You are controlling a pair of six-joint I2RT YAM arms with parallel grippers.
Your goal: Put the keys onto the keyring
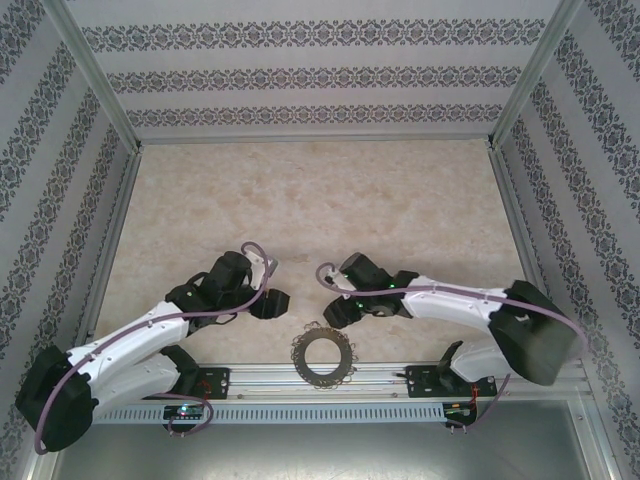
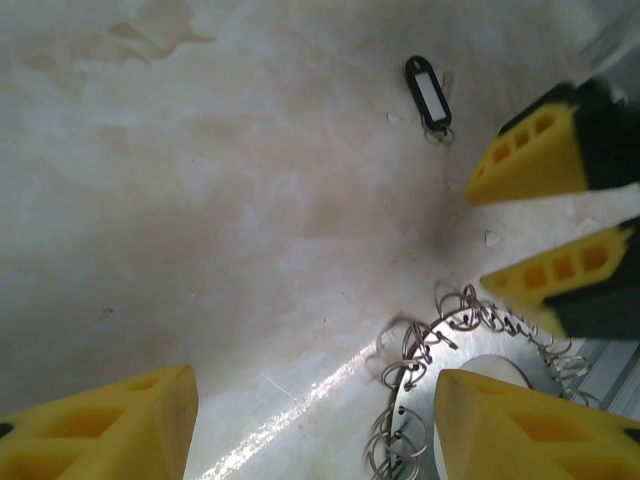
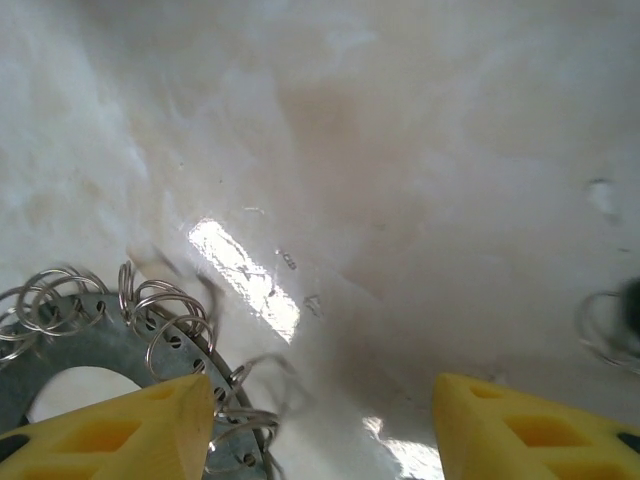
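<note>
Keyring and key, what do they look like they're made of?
Keyring: flat dull-grey metal plate, with shiny, steel-looking wire loops glinting along its rim. Key: dark glossy oval head around a pale centre, probably plastic, but too small to be sure.

The table (image 3: 420, 140) is smooth, marbled and glossy, throwing back glare; the keyring (image 3: 105, 335) is flat, dull grey metal fringed with bright wire loops (image 3: 165, 310); the key (image 2: 428, 92) has a dark, perhaps plastic, head; the left gripper (image 2: 315, 385) has matt yellow plastic fingers (image 2: 110, 430).
</note>
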